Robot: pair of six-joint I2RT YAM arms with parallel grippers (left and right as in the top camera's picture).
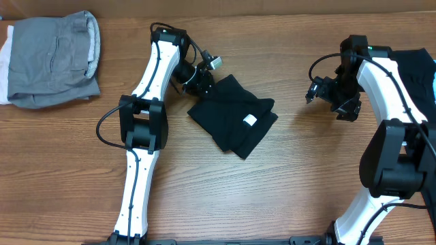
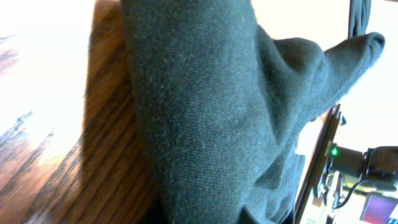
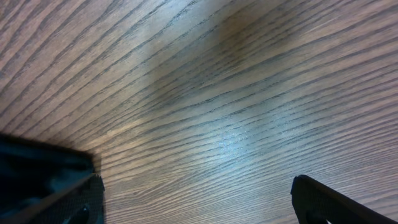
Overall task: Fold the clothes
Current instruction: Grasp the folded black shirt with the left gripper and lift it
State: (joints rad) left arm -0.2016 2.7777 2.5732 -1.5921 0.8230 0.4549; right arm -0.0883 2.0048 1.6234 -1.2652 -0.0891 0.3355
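Jaws of the left gripper (image 1: 199, 80) are closed, by the look of it on the upper-left corner of the black garment (image 1: 231, 112). Its wrist view is filled with dark knit bunched right against the lens (the fingers themselves are hidden behind it). That garment lies mid-table as a compact, skewed packet, with its white label (image 1: 250, 120) facing up. I judge the step in hand to be a corner pinch to move the folded packet left. The next move calls for lifting that corner only slightly and carrying it toward the upper left, dragging the whole packet along. Further off, the right gripper (image 3: 196, 196) hangs with its fingers spread wide over bare table (image 3: 236, 93), well apart from the cloth. At the far left rests a grey folded garment (image 1: 54, 58); more black cloth (image 1: 417, 71) shows at the right edge.
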